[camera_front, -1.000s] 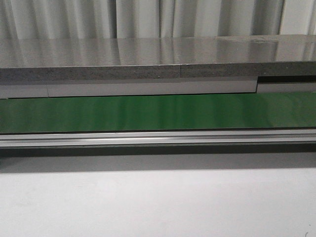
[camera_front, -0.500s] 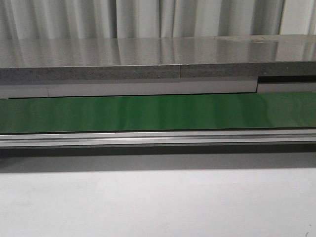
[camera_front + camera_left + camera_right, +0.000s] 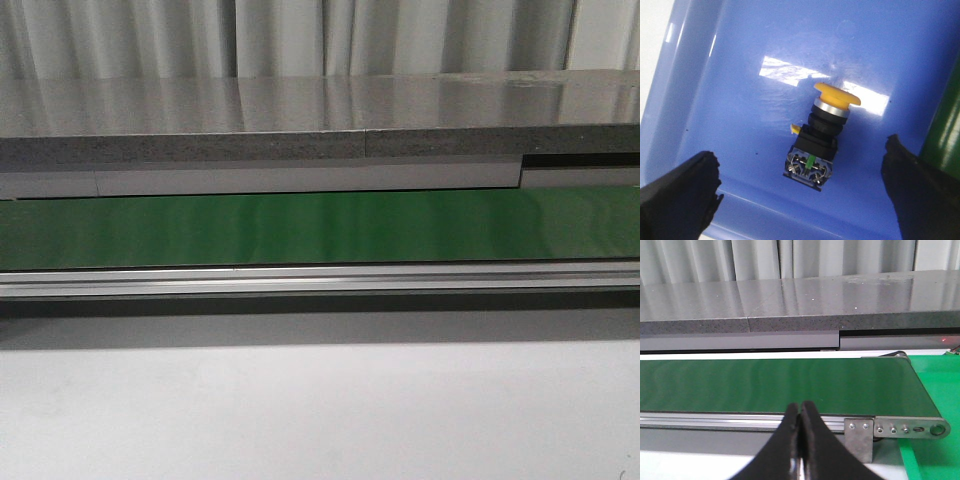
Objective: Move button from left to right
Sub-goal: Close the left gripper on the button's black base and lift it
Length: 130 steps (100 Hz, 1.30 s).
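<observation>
The button (image 3: 821,131), with a yellow mushroom cap and a black body with a green mark, lies on its side in a blue tray (image 3: 740,100) in the left wrist view. My left gripper (image 3: 800,192) is open above the tray, its black fingers (image 3: 680,195) spread wide on both sides of the button and apart from it. My right gripper (image 3: 800,412) is shut and empty, its fingertips pressed together in front of the green conveyor belt (image 3: 775,385). No gripper and no button show in the front view.
The green belt (image 3: 320,228) runs across the front view behind an aluminium rail (image 3: 320,280), with a grey counter (image 3: 320,110) behind it. The belt's end roller bracket (image 3: 905,429) and a green mat (image 3: 935,455) lie to the right.
</observation>
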{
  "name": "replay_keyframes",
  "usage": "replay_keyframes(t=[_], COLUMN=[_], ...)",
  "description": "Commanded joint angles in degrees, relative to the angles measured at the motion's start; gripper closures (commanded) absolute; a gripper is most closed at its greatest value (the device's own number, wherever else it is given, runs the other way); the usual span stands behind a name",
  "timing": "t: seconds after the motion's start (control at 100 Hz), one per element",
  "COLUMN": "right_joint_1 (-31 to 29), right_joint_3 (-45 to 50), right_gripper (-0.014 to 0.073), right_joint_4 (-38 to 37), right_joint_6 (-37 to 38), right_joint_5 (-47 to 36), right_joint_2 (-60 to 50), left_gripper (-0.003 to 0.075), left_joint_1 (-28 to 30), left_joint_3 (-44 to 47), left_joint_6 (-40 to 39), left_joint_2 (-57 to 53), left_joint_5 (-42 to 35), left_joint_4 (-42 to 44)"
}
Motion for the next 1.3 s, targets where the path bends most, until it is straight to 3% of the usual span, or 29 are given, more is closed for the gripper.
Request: replay_keyframes(t=[0.0, 0.95, 1.04, 1.21, 1.29], right_joint_1=[-0.48, -0.48, -0.48, -0.48, -0.48], right_joint_3=[-0.82, -0.82, -0.82, -0.82, -0.82], right_gripper=[0.0661, 0.0661, 0.0661, 0.0661, 0.0661], right_joint_4=[-0.64, -0.64, -0.64, -0.64, -0.64], right_joint_6=[-0.26, -0.26, -0.26, -0.26, -0.26], right_joint_5=[-4.78, -4.75, -4.75, -4.75, -4.75], right_joint_2=[-1.06, -1.06, -1.06, -1.06, -1.06], left_gripper=[0.0082, 0.0090, 0.0178, 0.0526, 0.0653], left_joint_1=[0.24, 0.93, 0.93, 0.93, 0.93], left_joint_3=[-2.25, -2.34, -2.34, -2.34, -2.34], left_joint_6=[0.12, 0.12, 0.12, 0.12, 0.12], left_joint_2=[-0.60, 10.02, 10.02, 10.02, 10.02], left_joint_5=[-1.71, -4.81, -4.81, -4.60, -4.45], left_joint_4=[-0.24, -0.46, -0.49, -0.58, -0.58])
